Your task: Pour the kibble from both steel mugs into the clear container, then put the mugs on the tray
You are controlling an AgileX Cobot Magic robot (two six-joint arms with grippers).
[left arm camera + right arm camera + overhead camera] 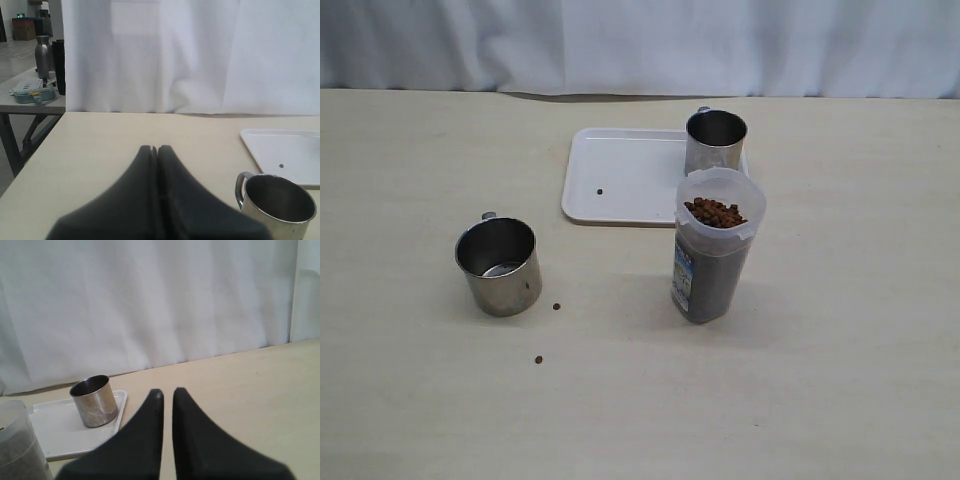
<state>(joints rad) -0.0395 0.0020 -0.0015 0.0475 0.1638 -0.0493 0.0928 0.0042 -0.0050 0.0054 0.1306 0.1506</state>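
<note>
The kibble sat heaped near the rim of the clear container, which stood upright on the desk just in front of the tray. One steel mug stood on the tray's far right corner, behind the container. The other steel mug looked empty and stood upright on the desk, well to the left, its handle turned away. Two stray pellets lay near it, and another pellet on the tray.

The pouring looked done, with the second mug yet to be put on the tray. The left fingers were pressed together, holding nothing. The right fingers stood a narrow slit apart, also empty. The next move probably called for the left fingers to open, grip that mug by its rim and carry it to the tray's bare left side.
</note>
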